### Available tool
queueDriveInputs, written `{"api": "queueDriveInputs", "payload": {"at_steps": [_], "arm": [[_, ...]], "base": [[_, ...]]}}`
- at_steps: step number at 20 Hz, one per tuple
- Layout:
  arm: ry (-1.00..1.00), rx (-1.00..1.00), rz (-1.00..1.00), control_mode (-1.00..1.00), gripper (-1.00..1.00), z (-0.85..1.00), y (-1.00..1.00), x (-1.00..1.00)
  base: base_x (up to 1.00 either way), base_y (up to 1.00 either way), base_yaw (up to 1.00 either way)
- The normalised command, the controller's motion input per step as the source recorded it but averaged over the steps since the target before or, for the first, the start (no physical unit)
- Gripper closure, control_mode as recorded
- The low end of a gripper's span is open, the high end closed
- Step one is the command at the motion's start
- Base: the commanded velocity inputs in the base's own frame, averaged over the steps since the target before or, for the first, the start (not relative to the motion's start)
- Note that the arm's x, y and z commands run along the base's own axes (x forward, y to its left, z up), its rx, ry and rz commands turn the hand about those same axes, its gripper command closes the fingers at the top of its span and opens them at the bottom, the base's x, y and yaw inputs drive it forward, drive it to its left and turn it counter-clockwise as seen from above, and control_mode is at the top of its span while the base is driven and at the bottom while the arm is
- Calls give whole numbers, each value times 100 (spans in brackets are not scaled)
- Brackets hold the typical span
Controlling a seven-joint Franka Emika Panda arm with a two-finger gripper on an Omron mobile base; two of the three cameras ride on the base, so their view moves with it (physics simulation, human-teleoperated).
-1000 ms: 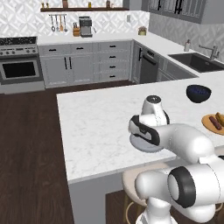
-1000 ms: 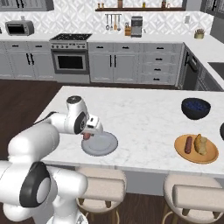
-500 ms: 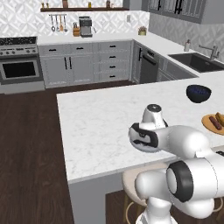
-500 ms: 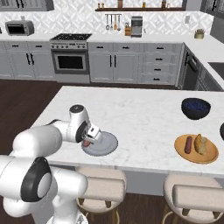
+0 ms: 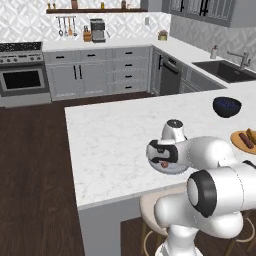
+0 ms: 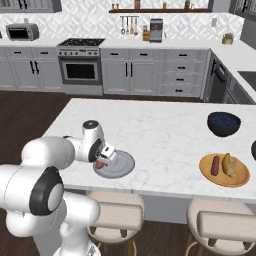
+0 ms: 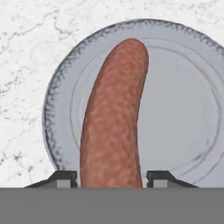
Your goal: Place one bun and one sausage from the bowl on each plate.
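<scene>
My gripper [image 7: 111, 177] is shut on a reddish-brown sausage [image 7: 113, 127], which points out over the light grey rimmed plate [image 7: 183, 109]. From the right base view the gripper [image 6: 101, 161] hangs low over the near left edge of the grey plate [image 6: 120, 167], the sausage [image 6: 99, 163] just showing under the hand. In the left base view the gripper [image 5: 162, 160] sits over the grey plate [image 5: 172, 169]. The orange plate [image 6: 235, 177] holds one sausage [image 6: 215, 165] and one bun [image 6: 229, 164]. A sliver of the dark bowl [image 6: 253, 150] shows at the right edge.
A glossy navy-blue bowl [image 6: 223, 123] stands further back on the white marble island [image 6: 160, 125]. Two stools [image 6: 117, 215] stand under the island's near edge. Cabinets, a stove and a sink line the far walls.
The hand has come down and slightly right with the sausage, closer to the grey plate. The grip is unchanged.
</scene>
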Motion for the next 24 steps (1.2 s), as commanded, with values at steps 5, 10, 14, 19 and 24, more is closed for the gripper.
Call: {"api": "queueDriveInputs", "payload": {"at_steps": [5, 10, 14, 19, 24], "arm": [[0, 0, 0, -100, -100, 0, 0, 5], [0, 0, 0, -100, -100, 3, 0, 0], [1, 0, 0, -100, -100, 75, 4, -30], [-1, -7, 11, -100, -100, 96, 25, -79], [-3, -12, 21, -100, -100, 79, 23, -100]], "base": [[0, 0, 0], [0, 0, 0], [0, 0, 0], [0, 0, 0], [0, 0, 0]]}}
